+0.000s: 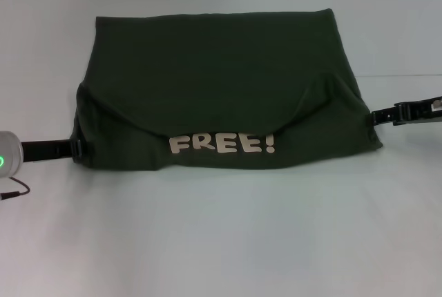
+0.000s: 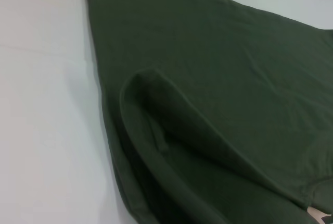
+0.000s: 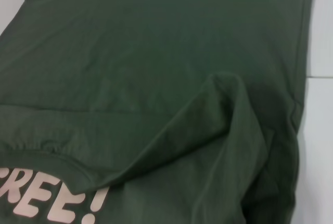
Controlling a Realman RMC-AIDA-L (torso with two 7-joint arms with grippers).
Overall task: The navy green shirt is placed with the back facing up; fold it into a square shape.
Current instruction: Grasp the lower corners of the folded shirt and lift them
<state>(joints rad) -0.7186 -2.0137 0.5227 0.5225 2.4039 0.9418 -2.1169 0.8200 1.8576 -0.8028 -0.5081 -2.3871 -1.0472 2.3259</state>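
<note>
The navy green shirt point(image 1: 221, 62) lies across the middle of the white table, its plain back up at the far side. Its near part is turned over, so the cream "FREE!" lettering point(image 1: 222, 144) faces up along the front edge. That front edge lies on the table between my two grippers. My left gripper point(image 1: 77, 148) grips the shirt's left side and my right gripper point(image 1: 373, 117) is open at its right side. The left wrist view shows the rolled fold of the shirt point(image 2: 223, 67). In the right wrist view, the shirt point(image 3: 156, 52) shows the lettering point(image 3: 52, 203).
The white table point(image 1: 221, 242) stretches bare in front of the shirt and on both sides. A thin dark cable point(image 1: 14, 190) hangs below my left wrist at the left edge.
</note>
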